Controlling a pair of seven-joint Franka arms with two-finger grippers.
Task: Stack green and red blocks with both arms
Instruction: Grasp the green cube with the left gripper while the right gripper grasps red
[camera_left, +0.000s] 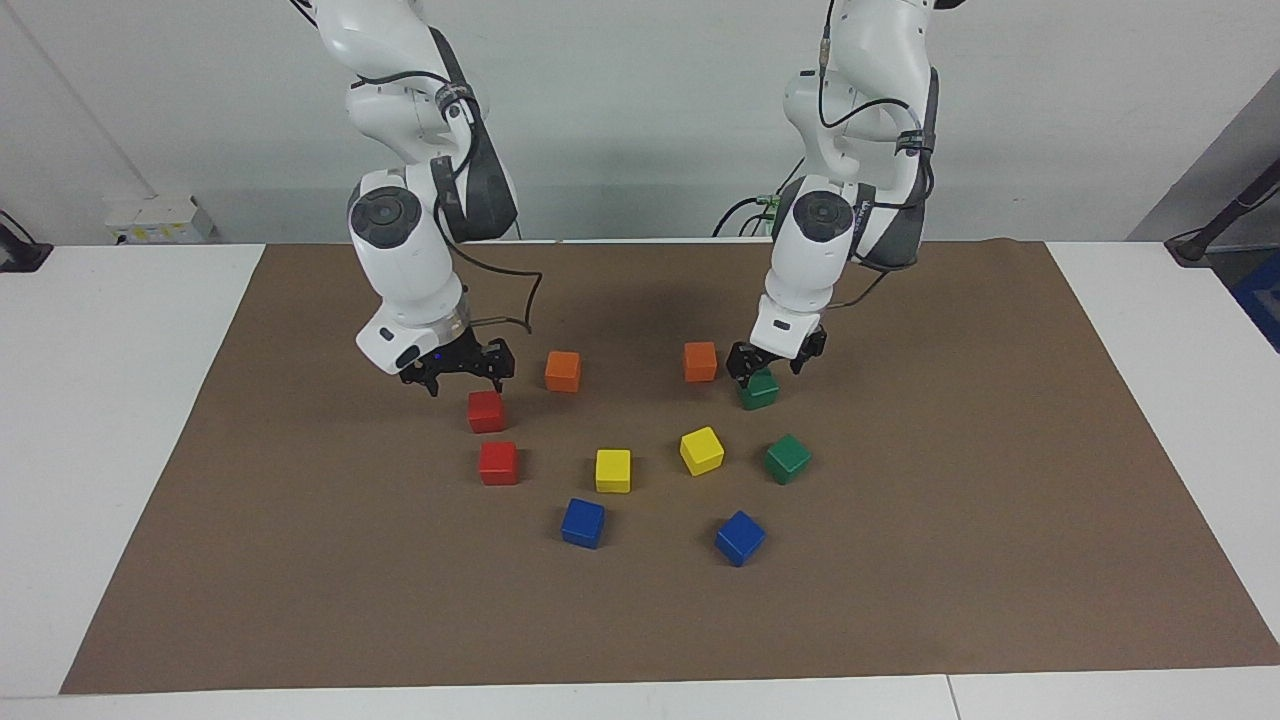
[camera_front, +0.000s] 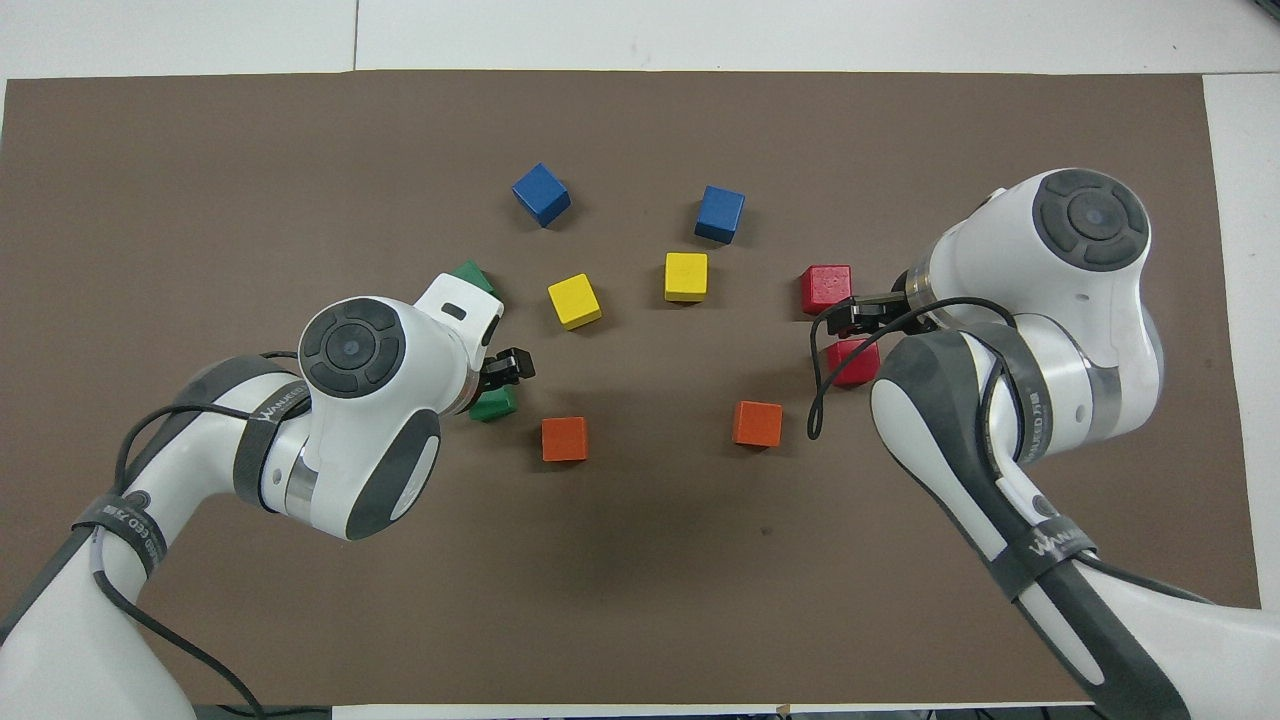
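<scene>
Brown mat (camera_left: 300, 560); arm band (camera_front: 1050, 545) reads "WANKEO".

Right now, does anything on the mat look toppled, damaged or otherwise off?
Nothing stands out. All ten small matte cubes sit flat and apart on the brown mat, none stacked yet. The left gripper hovers above a dark green cube; the right gripper hovers beside a bright red cube.
</scene>
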